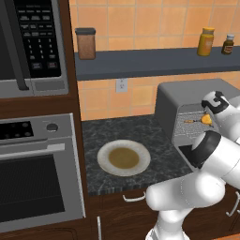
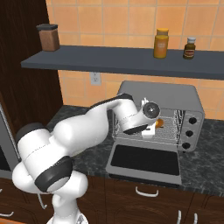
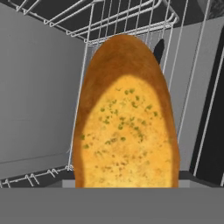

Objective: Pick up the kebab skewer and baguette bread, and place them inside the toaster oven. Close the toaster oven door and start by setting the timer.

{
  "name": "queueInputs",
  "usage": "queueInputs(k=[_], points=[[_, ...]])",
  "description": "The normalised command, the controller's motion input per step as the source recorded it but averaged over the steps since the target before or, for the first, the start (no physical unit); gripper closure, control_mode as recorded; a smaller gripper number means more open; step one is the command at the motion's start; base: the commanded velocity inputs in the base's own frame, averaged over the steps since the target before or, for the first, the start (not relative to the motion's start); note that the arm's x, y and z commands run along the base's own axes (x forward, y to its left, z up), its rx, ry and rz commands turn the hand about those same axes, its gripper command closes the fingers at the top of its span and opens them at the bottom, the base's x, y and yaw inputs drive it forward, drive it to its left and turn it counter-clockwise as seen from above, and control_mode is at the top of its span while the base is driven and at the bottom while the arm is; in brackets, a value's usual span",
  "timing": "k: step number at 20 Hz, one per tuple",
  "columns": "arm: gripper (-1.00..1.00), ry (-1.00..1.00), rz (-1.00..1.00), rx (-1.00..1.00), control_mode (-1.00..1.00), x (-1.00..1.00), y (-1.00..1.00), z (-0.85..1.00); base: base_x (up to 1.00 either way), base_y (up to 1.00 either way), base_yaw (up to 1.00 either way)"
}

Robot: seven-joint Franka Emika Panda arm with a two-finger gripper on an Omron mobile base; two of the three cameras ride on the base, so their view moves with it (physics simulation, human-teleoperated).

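The toaster oven (image 2: 175, 94) stands on the counter with its door (image 2: 144, 162) folded down flat and open. My gripper (image 2: 154, 127) reaches into the oven mouth over the wire rack (image 3: 131, 17). The golden baguette bread (image 3: 127, 131) juts out from between the jaws, close to the camera and pointing toward the back wall; it appears as an orange lump (image 1: 206, 119) at my hand. The kebab skewer (image 1: 191, 121) lies on the rack, just left of the bread. My own fingertips are hidden by the loaf.
An empty round plate (image 1: 123, 157) sits on the dark counter left of the toaster oven. The built-in oven (image 1: 33, 187) and the microwave (image 1: 33, 42) fill the left wall. A shelf (image 1: 140, 61) above carries a jar (image 1: 86, 43) and two bottles.
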Motion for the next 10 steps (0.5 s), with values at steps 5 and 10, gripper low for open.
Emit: queueInputs(k=[5,10], points=[[-1.0,0.0,0.0,0.0,-1.0,0.0,0.0,0.0,0.0,0.0,0.0],[-1.0,0.0,0.0,0.0,-1.0,0.0,0.0,0.0,0.0,0.0,0.0]])
